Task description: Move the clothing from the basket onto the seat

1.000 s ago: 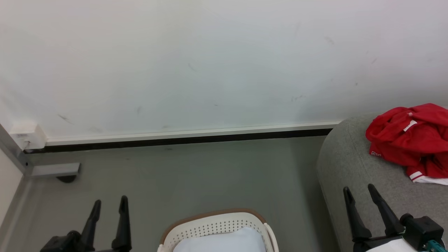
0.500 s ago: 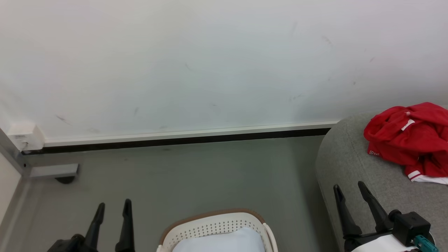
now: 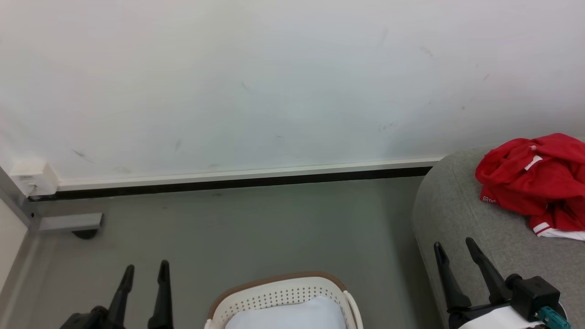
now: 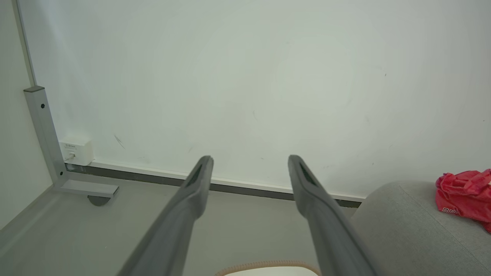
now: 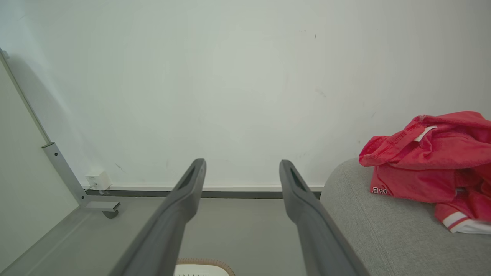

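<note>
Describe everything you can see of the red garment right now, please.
The red garment lies crumpled in a loose heap on the grey fabric seat, near its rounded end, cut off by the head view's right edge. It looks like soft matte cloth, folded over itself. A small white neck label shows near the top, white lettering on the lower left fold, red-and-white striped trim at the bottom. Nothing but the seat is seen touching it.

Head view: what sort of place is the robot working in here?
Likely an indoor test corner staged as a home laundry spot: a grey upholstered seat with the red clothing on it, a perforated laundry basket on bare grey floor, and a plain scuffed white wall.
</note>
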`<state>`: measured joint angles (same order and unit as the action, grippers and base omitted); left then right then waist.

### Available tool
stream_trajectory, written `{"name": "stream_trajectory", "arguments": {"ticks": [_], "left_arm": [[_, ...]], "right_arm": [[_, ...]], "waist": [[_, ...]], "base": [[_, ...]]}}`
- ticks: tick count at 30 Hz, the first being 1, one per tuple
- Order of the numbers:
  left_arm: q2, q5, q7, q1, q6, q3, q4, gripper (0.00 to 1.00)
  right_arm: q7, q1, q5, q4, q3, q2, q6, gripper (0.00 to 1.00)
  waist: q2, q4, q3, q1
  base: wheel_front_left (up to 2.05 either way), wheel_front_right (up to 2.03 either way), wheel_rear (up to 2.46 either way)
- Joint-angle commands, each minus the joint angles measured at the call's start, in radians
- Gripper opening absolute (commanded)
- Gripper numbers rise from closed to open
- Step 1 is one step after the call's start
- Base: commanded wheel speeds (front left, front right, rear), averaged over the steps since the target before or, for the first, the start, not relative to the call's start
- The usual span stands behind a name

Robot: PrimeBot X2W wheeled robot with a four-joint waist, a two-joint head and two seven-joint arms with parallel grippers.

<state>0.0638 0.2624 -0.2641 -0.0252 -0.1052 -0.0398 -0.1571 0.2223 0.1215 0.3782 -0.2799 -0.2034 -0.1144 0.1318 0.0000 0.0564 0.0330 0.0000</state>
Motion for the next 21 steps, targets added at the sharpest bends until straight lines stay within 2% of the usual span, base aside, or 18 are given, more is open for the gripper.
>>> {"name": "stream_trajectory", "arguments": {"ticks": [1, 7, 8, 11, 21], "left_arm": [[-0.002, -0.010, -0.001, 0.004, -0.003, -0.006, -0.003, 1.00], [-0.005, -0.010, -0.001, 0.005, -0.011, -0.007, -0.011, 1.00], [-0.007, -0.005, 0.000, 0.000, -0.010, -0.006, -0.010, 0.00], [-0.015, 0.003, 0.005, -0.007, -0.010, -0.007, -0.036, 0.00], [-0.014, 0.204, 0.064, 0.018, -0.013, -0.020, -0.046, 0.00]], "right_arm": [[0.001, 0.010, 0.001, 0.003, 0.000, -0.004, -0.002, 1.00], [0.000, 0.004, -0.006, 0.007, 0.002, -0.003, -0.002, 1.00], [-0.001, -0.001, -0.002, 0.002, 0.000, 0.000, 0.000, 0.00], [-0.004, -0.022, 0.006, -0.017, -0.002, 0.003, 0.000, 0.00], [-0.052, -0.019, 0.193, -0.008, 0.044, 0.010, 0.000, 0.00]], "waist": [[0.0000, 0.000, 0.000, 0.0000], [0.0000, -0.003, -0.001, 0.0000], [0.0000, -0.003, -0.001, 0.0002], [0.0000, -0.003, -0.001, 0.0002], [0.0000, -0.008, -0.004, 0.0002]], "base": [[0.00, 0.00, 0.00], [0.00, 0.00, 0.00], [0.00, 0.00, 0.00], [0.00, 0.00, 0.00], [0.00, 0.00, 0.00]]}}
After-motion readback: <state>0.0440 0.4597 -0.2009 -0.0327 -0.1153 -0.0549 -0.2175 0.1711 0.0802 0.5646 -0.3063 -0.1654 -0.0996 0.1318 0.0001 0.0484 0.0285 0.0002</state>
